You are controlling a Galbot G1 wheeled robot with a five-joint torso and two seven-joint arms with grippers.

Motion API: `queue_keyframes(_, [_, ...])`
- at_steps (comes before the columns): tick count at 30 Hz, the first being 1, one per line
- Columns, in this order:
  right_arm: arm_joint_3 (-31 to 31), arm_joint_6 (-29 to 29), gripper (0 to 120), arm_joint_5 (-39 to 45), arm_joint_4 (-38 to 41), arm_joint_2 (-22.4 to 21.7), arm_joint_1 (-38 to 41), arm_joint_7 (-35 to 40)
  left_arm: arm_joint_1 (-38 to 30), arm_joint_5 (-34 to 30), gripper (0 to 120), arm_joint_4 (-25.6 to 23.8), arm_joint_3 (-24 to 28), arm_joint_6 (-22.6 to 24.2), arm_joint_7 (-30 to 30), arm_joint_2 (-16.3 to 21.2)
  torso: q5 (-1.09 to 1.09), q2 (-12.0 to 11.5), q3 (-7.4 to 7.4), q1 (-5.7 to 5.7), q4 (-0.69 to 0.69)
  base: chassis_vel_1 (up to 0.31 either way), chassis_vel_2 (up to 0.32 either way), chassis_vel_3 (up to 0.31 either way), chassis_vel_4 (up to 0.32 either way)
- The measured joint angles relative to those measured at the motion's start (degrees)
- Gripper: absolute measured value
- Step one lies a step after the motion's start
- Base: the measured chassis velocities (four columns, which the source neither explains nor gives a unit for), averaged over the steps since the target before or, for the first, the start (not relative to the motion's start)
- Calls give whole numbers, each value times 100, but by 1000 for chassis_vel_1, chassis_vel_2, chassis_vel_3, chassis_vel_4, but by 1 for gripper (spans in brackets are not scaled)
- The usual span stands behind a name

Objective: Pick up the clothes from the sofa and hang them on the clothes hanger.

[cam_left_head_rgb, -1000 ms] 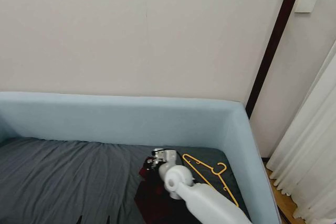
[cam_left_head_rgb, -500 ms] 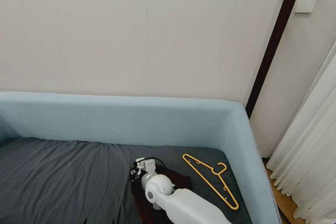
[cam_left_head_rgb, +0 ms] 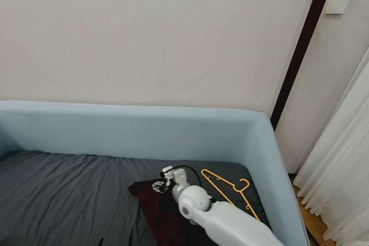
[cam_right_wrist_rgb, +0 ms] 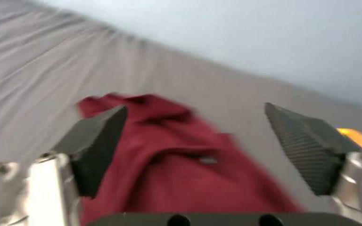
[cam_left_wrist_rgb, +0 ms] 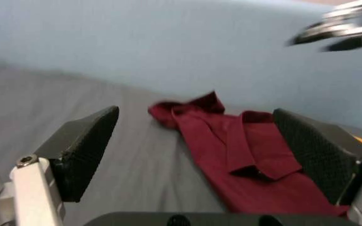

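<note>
Starting on the left: the left gripper (cam_left_wrist_rgb: 195, 123) hangs low over the dark grey seat (cam_left_head_rgb: 63, 194) of the blue sofa (cam_left_head_rgb: 115, 131). Its jaws are spread wide and hold nothing, and it looks across at the red shirt (cam_left_wrist_rgb: 244, 155) from some way off.

The shirt lies flat on the seat, toward the right end of the sofa. The collar end points left and toward the backrest, and the body runs back toward the robot, so the long axis goes roughly far-left to near-right.

The right gripper (cam_left_head_rgb: 163, 180) is the one that matters here. It sits over the far right edge of the shirt, jaws wide open and empty. From its wrist camera the red cloth lies right between and below the jaws, with the bunched collar off toward one of them. The jaws don't touch the fabric; they're well above it. The right arm is clearly nearer the hanger, so I'd call it a move away from the cloth and right to the hanger next.

Right of that, an orange hanger (cam_left_head_rgb: 230, 195) lies flat on the seat close to the right armrest, nothing on it. The white arm covers the gap, so I can't say whether shirt and hanger touch.

No bins or baskets here. The sofa seat carries just the shirt and the hanger.
</note>
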Motion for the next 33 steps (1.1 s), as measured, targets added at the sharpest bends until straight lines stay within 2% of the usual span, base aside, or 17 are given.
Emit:
queue_keyframes(2, [307,10,97,58,330,-378,-163,0,-232,-579,95,-205,230,528,-203,94,2,0,0,0,3,0,0,0,0])
queue_keyframes(6, [604,10,100,133,689,-749,-369,27,-538,-1095,97,-312,432,1042,-419,213,3,0,0,0,3,0,0,0,0])
queue_keyframes(8, [897,11,100,150,1081,-1129,-652,36,-1003,-1668,97,-313,707,1585,-644,330,2,0,0,0,3,0,0,0,0])
queue_keyframes(9, [997,11,100,170,1205,-1251,-747,40,-1185,-1850,97,-281,777,1771,-723,334,0,0,0,0,-2,0,0,0,0])
queue_keyframes(11, [1030,11,100,183,1266,-1312,-783,39,-1286,-1932,97,-215,791,1878,-794,309,1,0,0,0,-2,0,0,0,0])
queue_keyframes(14, [1088,12,100,203,1354,-1401,-834,21,-1602,-2044,97,71,863,2088,-943,216,2,0,0,0,11,0,0,0,0])
queue_keyframes(16, [1134,12,100,207,1385,-1435,-885,20,-1747,-2084,97,178,939,2167,-996,188,1,0,0,0,10,0,0,0,0])
queue_keyframes(19, [1256,12,100,212,1442,-1523,-1032,27,-2198,-2226,96,503,1162,2446,-1237,64,-1,0,0,0,1,0,0,0,0])
queue_keyframes(26, [1395,2,100,250,1525,-1596,-1237,79,-2845,-2223,95,1032,1551,2803,-1364,-14,1,0,1,0,4,0,0,0,0])
queue_keyframes(33, [1413,-12,100,291,1553,-1609,-1264,109,-3147,-2256,94,1395,1757,2876,-1425,-39,1,0,1,0,6,0,0,0,0])
